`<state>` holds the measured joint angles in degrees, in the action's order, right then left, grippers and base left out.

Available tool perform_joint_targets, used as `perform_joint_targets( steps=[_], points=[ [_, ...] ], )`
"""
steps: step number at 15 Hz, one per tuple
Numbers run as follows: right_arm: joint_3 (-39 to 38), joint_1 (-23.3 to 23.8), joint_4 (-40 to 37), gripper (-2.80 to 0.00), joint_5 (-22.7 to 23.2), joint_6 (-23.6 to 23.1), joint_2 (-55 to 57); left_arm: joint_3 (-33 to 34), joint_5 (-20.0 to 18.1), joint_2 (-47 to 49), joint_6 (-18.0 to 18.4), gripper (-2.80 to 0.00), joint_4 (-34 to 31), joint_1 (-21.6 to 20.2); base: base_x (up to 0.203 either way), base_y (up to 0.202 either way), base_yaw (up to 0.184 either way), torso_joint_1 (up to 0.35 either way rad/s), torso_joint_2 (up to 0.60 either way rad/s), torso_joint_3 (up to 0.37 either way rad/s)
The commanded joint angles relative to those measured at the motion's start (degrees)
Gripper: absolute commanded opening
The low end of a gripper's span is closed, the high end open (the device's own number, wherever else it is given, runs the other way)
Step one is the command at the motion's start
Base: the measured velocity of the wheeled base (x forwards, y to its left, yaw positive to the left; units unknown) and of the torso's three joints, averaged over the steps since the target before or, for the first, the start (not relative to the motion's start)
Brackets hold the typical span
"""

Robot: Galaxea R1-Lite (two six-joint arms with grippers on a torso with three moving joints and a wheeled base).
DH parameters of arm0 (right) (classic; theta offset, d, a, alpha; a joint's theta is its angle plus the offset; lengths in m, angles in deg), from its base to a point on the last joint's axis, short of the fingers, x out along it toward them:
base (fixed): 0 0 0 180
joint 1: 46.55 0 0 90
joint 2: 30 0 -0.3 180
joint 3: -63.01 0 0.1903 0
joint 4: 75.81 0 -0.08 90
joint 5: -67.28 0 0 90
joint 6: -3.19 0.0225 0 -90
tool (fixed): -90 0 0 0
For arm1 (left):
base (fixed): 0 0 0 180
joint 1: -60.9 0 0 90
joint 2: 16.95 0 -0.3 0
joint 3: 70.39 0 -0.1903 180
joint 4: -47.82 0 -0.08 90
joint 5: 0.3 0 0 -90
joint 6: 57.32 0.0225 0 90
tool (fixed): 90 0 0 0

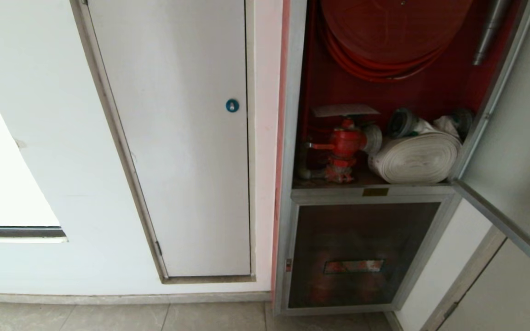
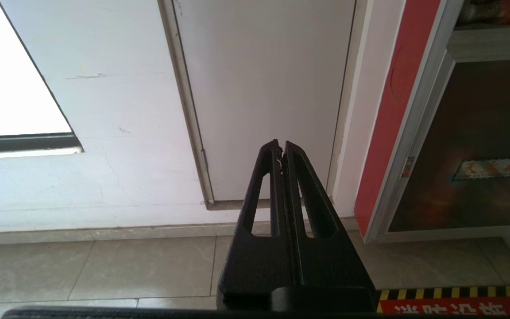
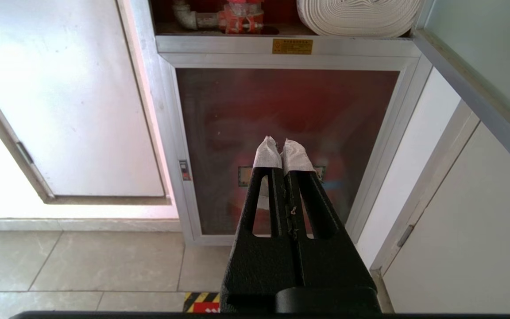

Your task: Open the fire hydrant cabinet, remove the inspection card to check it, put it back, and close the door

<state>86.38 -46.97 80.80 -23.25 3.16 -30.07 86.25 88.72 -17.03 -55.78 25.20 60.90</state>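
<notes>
The door stands open; both grippers, left and right, hang low, jaws pressed together, empty. Best to spread the right's and take the inspection card by its edge.

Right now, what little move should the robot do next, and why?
Probably lift the shut right pincer toward the thin pale grey card lying atop the red hydrant valve. The big glass door already stands open, and neither pincer holds anything.

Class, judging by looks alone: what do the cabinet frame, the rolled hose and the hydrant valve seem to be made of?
Cabinet frame: brushed silver metal, likely aluminium. Rolled hose: off-white woven fabric, with visible flat layers. Hydrant valve: red-painted metal, probably cast.
</notes>
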Motion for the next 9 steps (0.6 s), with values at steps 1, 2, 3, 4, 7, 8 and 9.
perform_joint_targets(
  steps=[1, 2, 3, 4, 7, 8, 9],
  points=[
    [0.0, 0.0, 0.0, -2.8, 0.0, 0.0, 0.0, 0.4, 0.0, 0.0, 0.0, -2.8, 0.0, 0.0, 0.0, 0.0, 0.0, 0.0, 0.0, 0.0],
    [0.0, 0.0, 0.0, -2.8, 0.0, 0.2, 0.0, 0.4, 0.0, 0.0, 0.0, -2.8, 0.0, 0.0, 0.0, 0.0, 0.0, 0.0, 0.0, 0.0],
    [0.0, 0.0, 0.0, -2.8, 0.0, 0.3, 0.0, 0.4, 0.0, 0.0, 0.0, -2.8, 0.0, 0.0, 0.0, 0.0, 0.0, 0.0, 0.0, 0.0],
    [0.0, 0.0, 0.0, -2.8, 0.0, 0.3, 0.0, 0.4, 0.0, 0.0, 0.0, -2.8, 0.0, 0.0, 0.0, 0.0, 0.0, 0.0, 0.0, 0.0],
    [0.0, 0.0, -0.1, -2.8, 0.0, 0.3, 0.0, 0.4, 0.0, 0.0, 0.0, -2.8, 0.0, 0.0, 0.0, 0.0, 0.0, 0.0, 0.0, 0.0],
    [0.0, 0.0, -0.1, -2.8, 0.0, 0.3, 0.0, 0.4, 0.0, 0.0, 0.0, -2.8, 0.0, 0.0, 0.0, 0.0, 0.0, 0.0, 0.0, 0.0],
    [0.0, 0.0, 0.0, -2.8, 0.0, 0.3, 0.0, 0.4, 0.0, 0.0, 0.0, -2.8, 0.0, 0.0, 0.0, 0.0, 0.0, 0.0, 0.0, 0.0]
  ],
)
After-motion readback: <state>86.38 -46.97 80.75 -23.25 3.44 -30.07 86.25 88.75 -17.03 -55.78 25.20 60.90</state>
